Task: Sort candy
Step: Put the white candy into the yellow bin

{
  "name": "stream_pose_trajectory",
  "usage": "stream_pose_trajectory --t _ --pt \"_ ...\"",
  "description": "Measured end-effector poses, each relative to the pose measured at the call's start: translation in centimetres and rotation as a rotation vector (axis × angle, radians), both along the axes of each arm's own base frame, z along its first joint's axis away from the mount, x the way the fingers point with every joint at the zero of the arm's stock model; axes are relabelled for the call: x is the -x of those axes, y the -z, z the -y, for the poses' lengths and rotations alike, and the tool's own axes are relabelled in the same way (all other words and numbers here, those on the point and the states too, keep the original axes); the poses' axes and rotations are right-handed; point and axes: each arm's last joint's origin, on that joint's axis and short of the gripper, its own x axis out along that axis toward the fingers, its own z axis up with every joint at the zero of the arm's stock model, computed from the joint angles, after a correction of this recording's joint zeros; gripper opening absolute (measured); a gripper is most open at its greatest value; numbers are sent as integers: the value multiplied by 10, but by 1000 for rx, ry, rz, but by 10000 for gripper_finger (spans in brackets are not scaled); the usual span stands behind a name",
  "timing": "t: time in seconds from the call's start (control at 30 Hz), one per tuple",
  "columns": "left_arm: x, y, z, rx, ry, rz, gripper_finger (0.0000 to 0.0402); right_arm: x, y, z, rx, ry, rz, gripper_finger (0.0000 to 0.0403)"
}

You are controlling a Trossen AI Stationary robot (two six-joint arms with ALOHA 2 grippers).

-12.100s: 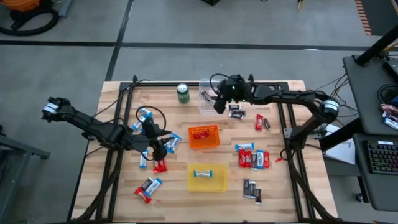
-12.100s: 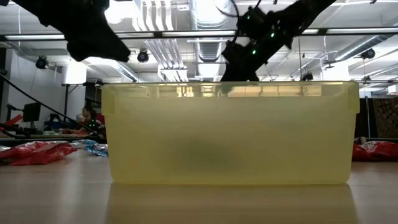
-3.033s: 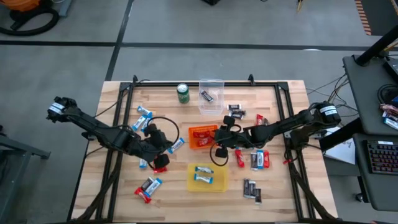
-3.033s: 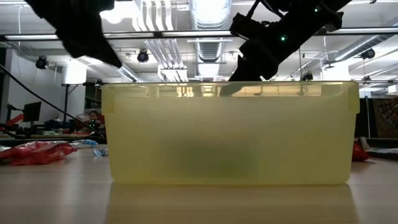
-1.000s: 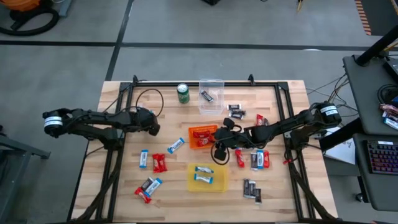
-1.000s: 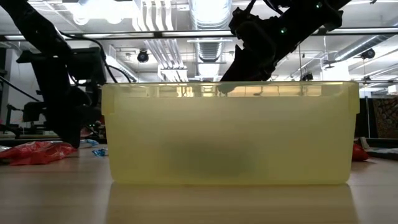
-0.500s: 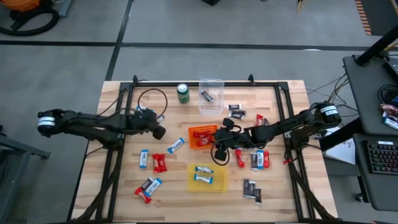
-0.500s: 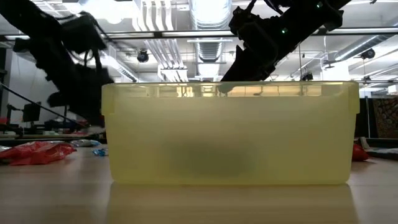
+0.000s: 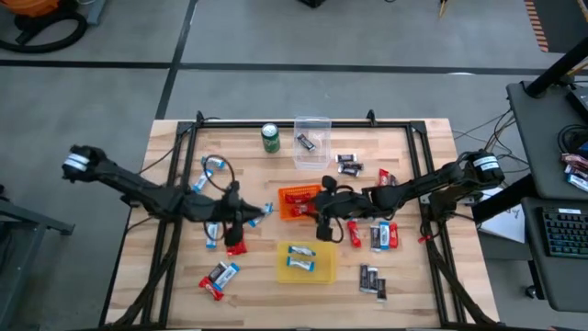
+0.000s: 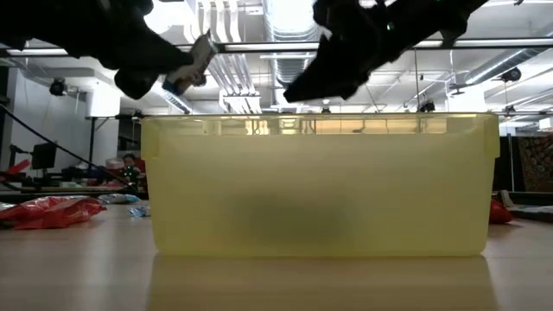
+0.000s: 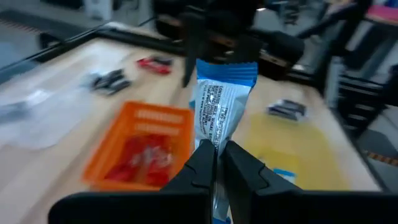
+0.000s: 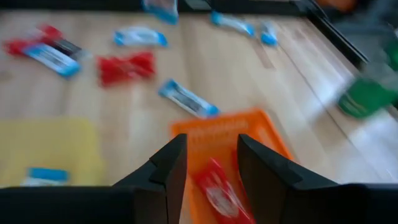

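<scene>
My left gripper (image 9: 244, 219) hovers left of the orange bin (image 9: 287, 197), shut on a blue-and-white candy bar (image 11: 221, 102), which also shows high up in the low view (image 10: 185, 66). My right gripper (image 12: 211, 146) hangs open over the orange bin (image 12: 261, 134), with nothing between its fingers. Red candy (image 12: 214, 186) lies on the bin's floor below it. Another blue-and-white bar (image 12: 186, 98) lies flat on the wood beside the bin. Red, blue-and-white and dark bars are scattered over the table. My left gripper pinches one end of the blue-and-white bar (image 11: 213, 144) between its two fingers. The fingers come from the table's left and lie along the bar, which sticks out past the fingertips. The bar is lifted clear of the table.
A yellow bin (image 9: 306, 272) holding blue-and-white bars stands near the front, and fills the low view (image 10: 320, 186). A clear bin (image 9: 312, 124) and a green can (image 9: 270, 138) stand at the back. Loose candy lies right of the bins (image 9: 372, 234) and at the near left (image 9: 219, 276).
My left gripper has swung from the table's left part toward the right and the near edge, up to the orange bin, carrying the blue-and-white bar well above the table. My right gripper has shifted a little toward the far edge, over the orange bin.
</scene>
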Motion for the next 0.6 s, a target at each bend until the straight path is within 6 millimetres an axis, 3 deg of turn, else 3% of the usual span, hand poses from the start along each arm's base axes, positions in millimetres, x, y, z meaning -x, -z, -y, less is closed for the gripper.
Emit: stream_pose_trajectory --t 0.2,0.4,0.6 --pt "-16 11 14 -7 49 47 0 -6 -15 -10 37 -183 159 151" --pt "-32 24 21 9 98 65 0 -6 -21 -20 58 -248 223 183" --pt "-55 23 32 7 147 71 0 -5 -23 -24 40 -274 240 207"
